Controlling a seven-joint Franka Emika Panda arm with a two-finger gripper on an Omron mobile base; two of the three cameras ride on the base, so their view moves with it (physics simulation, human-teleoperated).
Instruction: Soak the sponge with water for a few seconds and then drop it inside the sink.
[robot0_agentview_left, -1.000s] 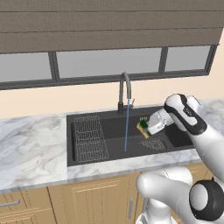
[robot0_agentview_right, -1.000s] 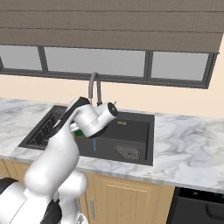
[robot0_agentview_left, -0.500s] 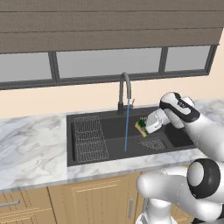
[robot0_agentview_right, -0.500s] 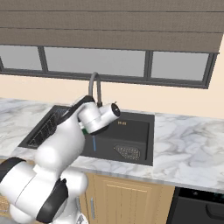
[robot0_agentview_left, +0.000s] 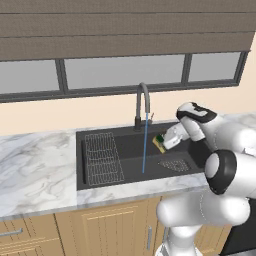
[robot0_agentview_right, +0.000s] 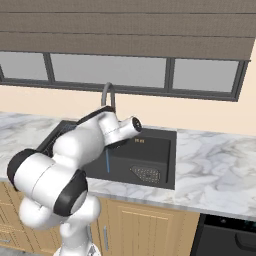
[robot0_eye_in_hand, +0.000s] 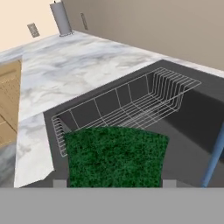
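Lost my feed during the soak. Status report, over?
Gripper shut on sponge, held over sink. Sponge just beside the water, not visibly in the stream. Wire rack off to the side, nothing blocking.

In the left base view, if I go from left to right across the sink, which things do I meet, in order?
Wire rack → water stream → sponge held in the gripper → mesh drain, all inside the sink.
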